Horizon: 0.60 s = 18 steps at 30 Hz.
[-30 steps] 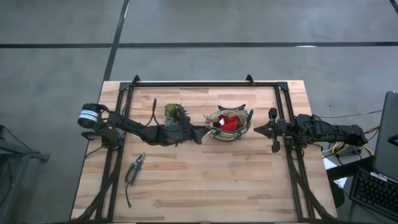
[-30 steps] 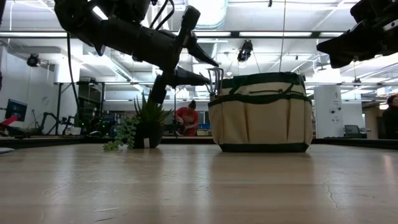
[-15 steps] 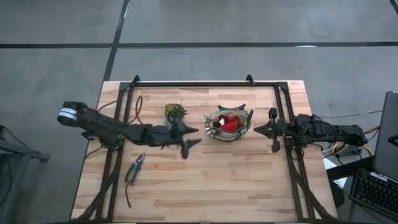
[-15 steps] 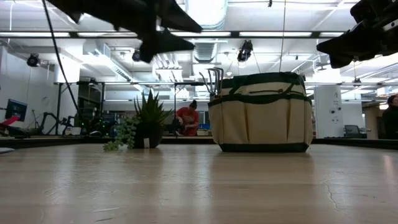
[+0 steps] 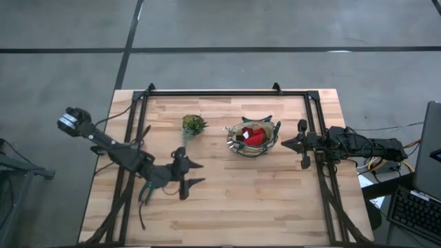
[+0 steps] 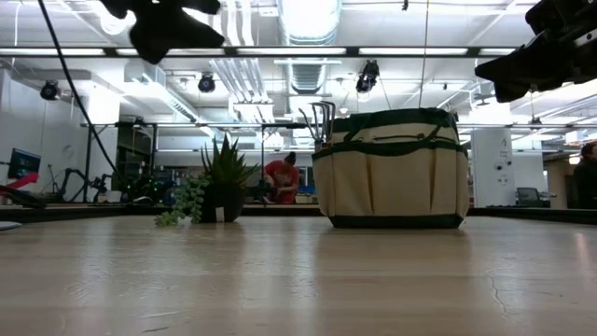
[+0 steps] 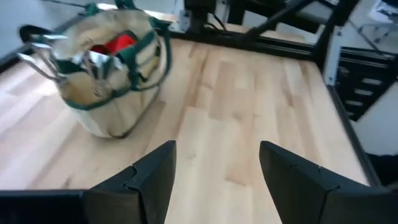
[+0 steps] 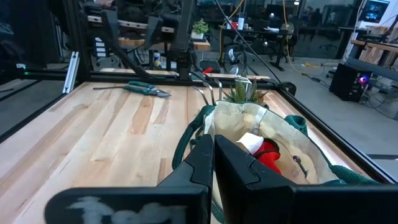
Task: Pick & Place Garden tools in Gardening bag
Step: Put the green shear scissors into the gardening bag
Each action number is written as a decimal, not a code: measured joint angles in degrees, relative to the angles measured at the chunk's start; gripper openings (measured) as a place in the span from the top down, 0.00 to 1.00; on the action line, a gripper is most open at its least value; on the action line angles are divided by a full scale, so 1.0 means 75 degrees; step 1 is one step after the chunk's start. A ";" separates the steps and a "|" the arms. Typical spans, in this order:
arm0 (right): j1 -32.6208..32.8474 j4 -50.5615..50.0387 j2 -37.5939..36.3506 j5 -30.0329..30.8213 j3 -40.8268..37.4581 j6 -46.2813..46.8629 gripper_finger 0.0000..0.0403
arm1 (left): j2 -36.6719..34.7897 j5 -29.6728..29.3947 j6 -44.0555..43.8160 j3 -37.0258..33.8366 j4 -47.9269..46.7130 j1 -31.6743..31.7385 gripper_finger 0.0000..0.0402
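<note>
The beige gardening bag (image 5: 253, 138) with green trim stands upright on its base at the table's middle right. A red glove (image 5: 256, 136) lies inside it, and a metal-tined tool (image 6: 322, 117) sticks up from its left side. The green-handled pruners (image 5: 144, 196) lie flat at the near left, partly under my left arm. My left gripper (image 5: 194, 173) is open and empty in the air just right of them; the wrist view (image 7: 217, 146) shows bare wood between its fingers. My right gripper (image 5: 286, 144) is shut and raised just right of the bag.
A small potted leafy plant (image 5: 193, 125) stands left of the bag. A black rail frame (image 5: 227, 93) runs along the table's far, left and right sides. Bare wood (image 5: 255, 200) lies in front of the bag. A person (image 6: 280, 177) sits in the room beyond.
My left gripper has drawn away from the bag's left side, going toward the table's near left and the green pruners, staying open and empty. In the low view it has risen to the picture's top left. The bag and my right arm have kept still.
</note>
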 joint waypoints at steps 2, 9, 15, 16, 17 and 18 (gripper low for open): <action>-0.0001 0.0000 0.0000 0.0000 0.0000 0.0010 0.98 | 0.0000 -0.0005 -0.0072 0.0000 -0.0116 -0.0243 0.42; -0.0001 0.0000 0.0000 0.0000 0.0000 0.0002 0.98 | 0.0000 0.0028 -0.0894 0.0000 -0.0584 -0.0700 0.42; 0.0001 0.0000 0.0000 0.0000 0.0000 0.0000 0.98 | -0.0035 0.0590 -0.2243 0.0159 -0.1837 -0.0802 0.42; -0.0001 0.0001 0.0000 0.0000 0.0000 0.0009 0.98 | -0.0037 0.0743 -0.2541 0.0209 -0.2179 -0.0802 0.42; 0.0001 0.0000 0.0000 0.0000 0.0000 0.0013 0.98 | -0.0038 0.0896 -0.2797 0.0253 -0.2507 -0.0802 0.42; -0.0001 0.0000 0.0000 0.0000 0.0000 0.0006 0.98 | -0.0038 0.1054 -0.3074 0.0290 -0.2859 -0.0805 0.42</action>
